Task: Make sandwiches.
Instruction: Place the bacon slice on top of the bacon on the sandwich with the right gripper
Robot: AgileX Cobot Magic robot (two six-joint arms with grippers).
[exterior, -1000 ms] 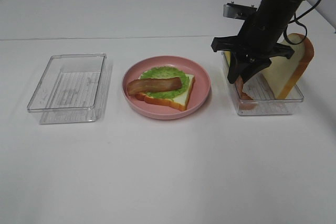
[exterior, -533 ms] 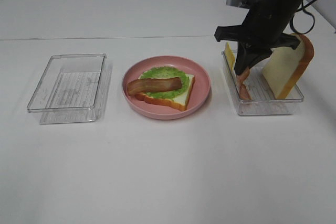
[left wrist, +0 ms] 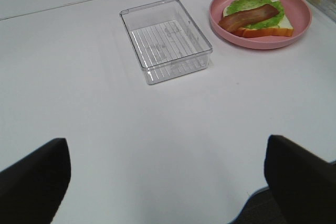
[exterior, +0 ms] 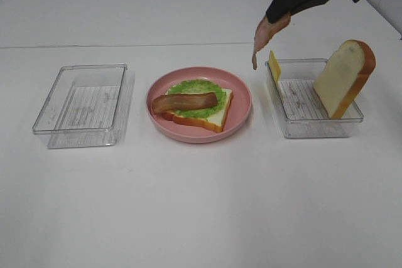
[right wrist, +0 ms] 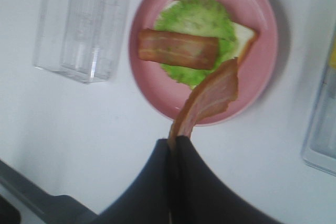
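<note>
A: How is the right gripper (right wrist: 170,144) set, and what is kept in it?

B: Its jaws are pressed together on one end of a bacon strip (right wrist: 210,98). The rest of the strip is left hanging free, probably so that the loose end can be laid down first.

A: Where is that strip held, reckoned from the pink plate (exterior: 242,86)?

B: It is held high above the plate's rim, on the side toward the loaded tray (exterior: 314,131). Nothing is touched by it.

A: What is found on the plate itself?

B: A bread slice (exterior: 217,117) is laid flat there and a frilly lettuce leaf (exterior: 188,87) is spread over it. Another bacon strip (exterior: 185,101) is laid across the lettuce. Bare lettuce is left beside that strip, and the hanging one is presumably meant to go there.

A: And beyond the plate?

B: In the loaded tray just beside the plate, a yellow cheese square (exterior: 274,67) is propped on edge at the wall nearest the plate. A second bread slice (exterior: 345,76) is leaned upright at the end farthest from it. They are likely stood that way so that an edge can be pinched. On the plate's opposite side a second clear tray (exterior: 81,101) is set, and nothing is seen in it.

A: And the left gripper (left wrist: 168,182)?

B: Its fingers are spread wide and nothing is held. It is kept well apart from the plate, beyond the second tray, seemingly so that the plate is left free for the other arm.
</note>
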